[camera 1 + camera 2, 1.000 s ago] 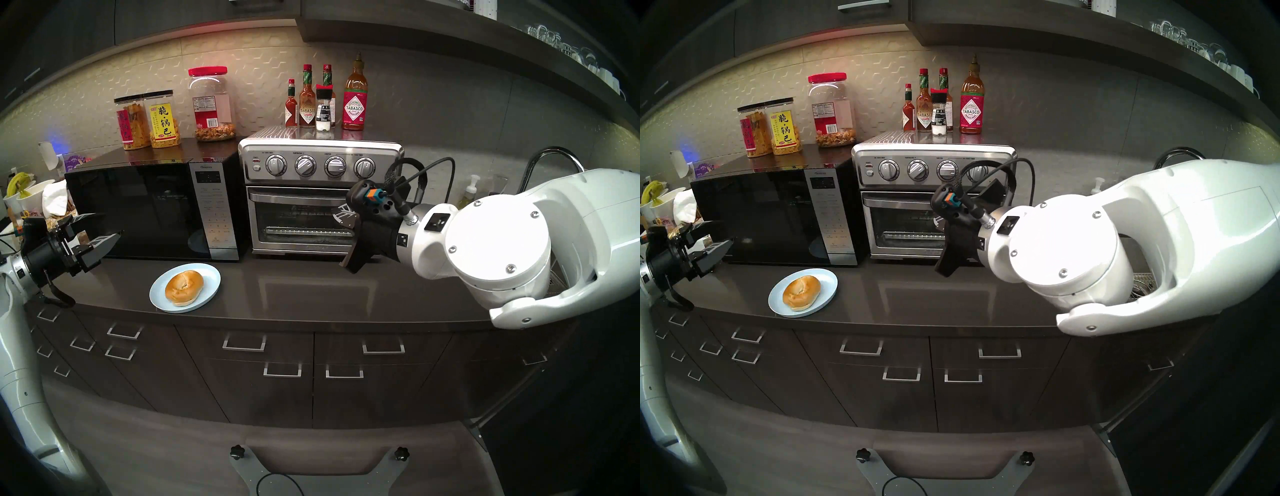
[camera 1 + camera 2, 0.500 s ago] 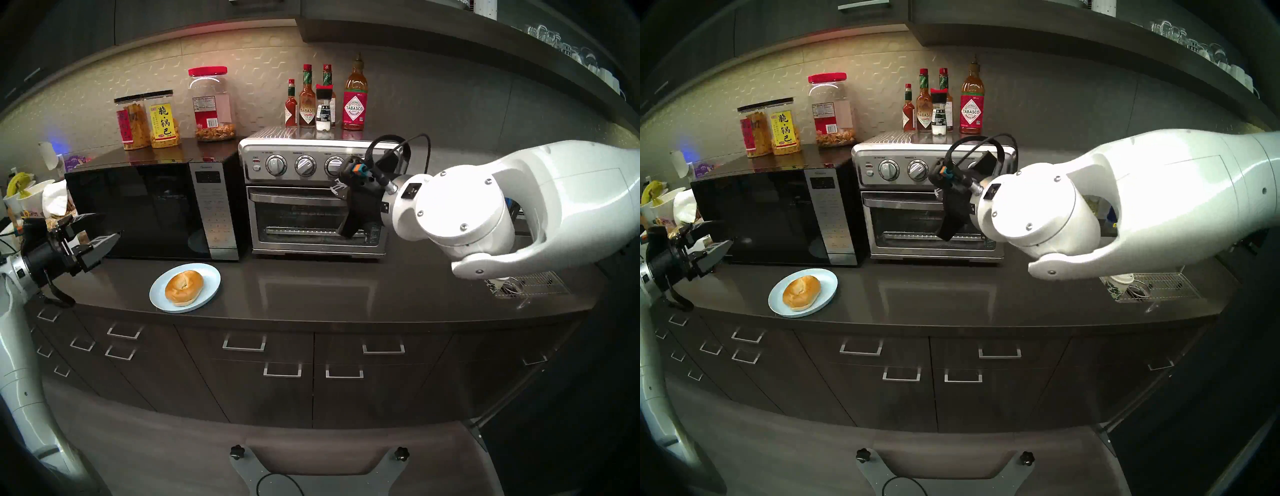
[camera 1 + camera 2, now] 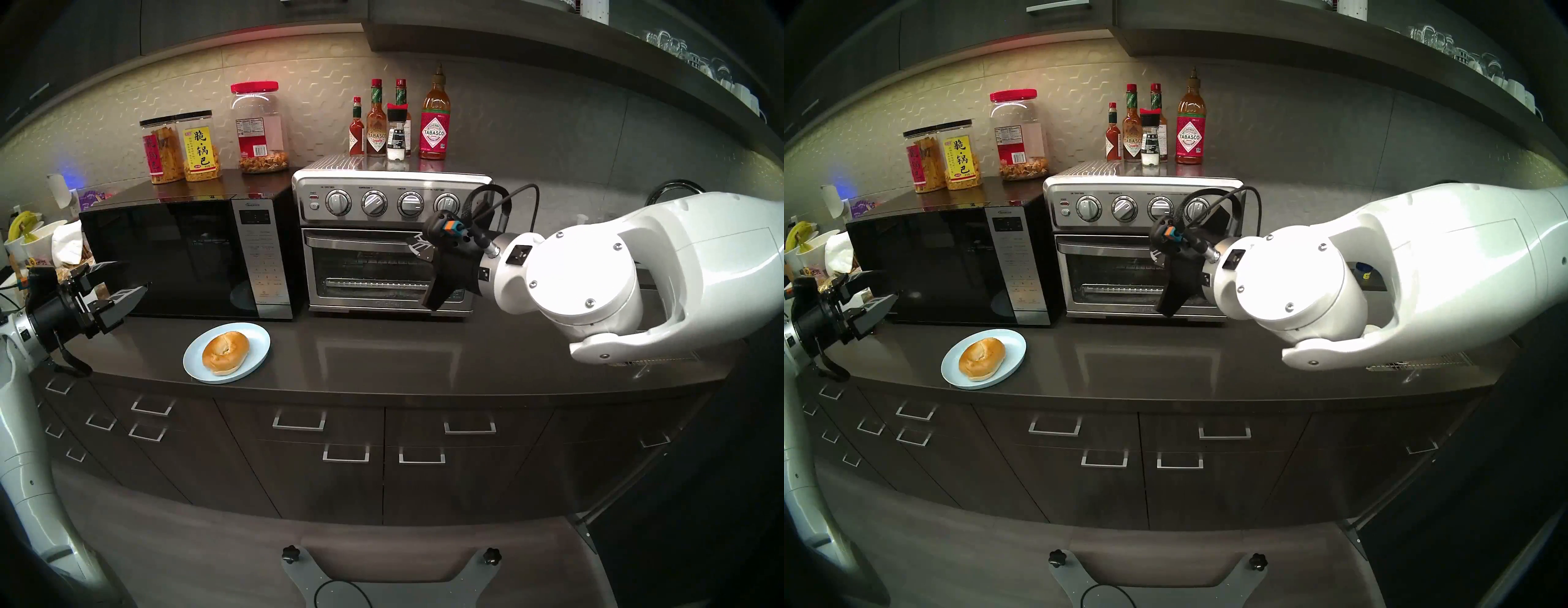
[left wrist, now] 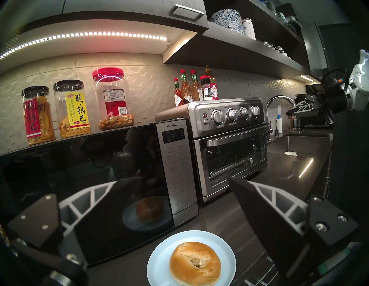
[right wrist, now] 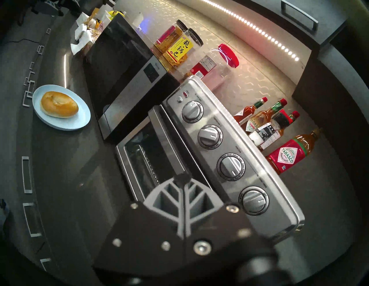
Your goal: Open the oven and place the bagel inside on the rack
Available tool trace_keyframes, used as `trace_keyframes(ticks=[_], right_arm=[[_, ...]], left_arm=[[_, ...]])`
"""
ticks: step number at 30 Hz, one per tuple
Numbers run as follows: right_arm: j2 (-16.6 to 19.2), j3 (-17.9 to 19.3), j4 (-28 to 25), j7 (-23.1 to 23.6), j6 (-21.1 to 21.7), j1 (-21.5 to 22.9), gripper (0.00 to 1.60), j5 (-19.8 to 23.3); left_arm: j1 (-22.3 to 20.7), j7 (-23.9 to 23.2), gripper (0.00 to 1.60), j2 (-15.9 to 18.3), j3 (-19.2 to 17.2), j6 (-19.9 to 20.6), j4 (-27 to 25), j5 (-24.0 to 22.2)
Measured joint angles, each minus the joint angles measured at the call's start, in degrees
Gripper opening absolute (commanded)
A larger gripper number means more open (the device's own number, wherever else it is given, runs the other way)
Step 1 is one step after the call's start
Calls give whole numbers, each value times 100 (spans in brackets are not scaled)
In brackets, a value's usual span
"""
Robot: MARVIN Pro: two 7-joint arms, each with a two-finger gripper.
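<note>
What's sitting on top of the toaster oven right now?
On the oven stand four hot-sauce bottles and a salt grinder. Anything behind them is hidden.

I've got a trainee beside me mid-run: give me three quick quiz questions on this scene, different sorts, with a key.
1. True or false: the glass door of the brushed-steel toaster oven is already open.
2. The golden-brown bagel lies on: A) the pale blue round plate; B) the bare counter; C) the wire rack.
3. Fill in: the left tool is ___, the right tool is ___.

Key: 1 false; 2 A; 3 open, shut.
</note>
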Motion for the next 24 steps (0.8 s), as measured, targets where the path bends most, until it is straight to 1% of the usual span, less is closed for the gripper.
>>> trace_keyframes(ticks=[1,2,3,6,9,10,15,16,17,21,24], right_arm=[[36,-25,13,193,17,77,0,-50],[42,-28,18,232,21,93,0,-58],[66,-29,47,404,36,163,0,-93],[87,-10,138,706,55,284,0,-162],[89,23,316,1126,58,426,0,-250],[89,25,333,1162,57,438,0,-258],[84,-4,626,1769,39,626,0,-443],[68,-55,785,2083,0,695,0,-565],[65,-60,802,2113,-4,700,0,-576],[-36,-144,1169,2656,-138,744,0,-803],[-96,-150,1356,2917,-226,741,0,-900]], left_arm=[[0,0,160,0,0,0,0,0],[0,0,160,0,0,0,0,0],[0,0,160,0,0,0,0,1],[0,-1,160,0,0,0,0,1],[-1,-1,160,0,0,0,0,2],[-1,-1,160,0,0,0,0,2],[-1,-2,160,0,0,1,0,3],[-1,-2,160,0,0,1,0,3],[-1,-2,160,0,0,1,0,3],[-2,-3,160,0,0,1,0,4],[-2,-3,160,-1,0,1,0,4]])
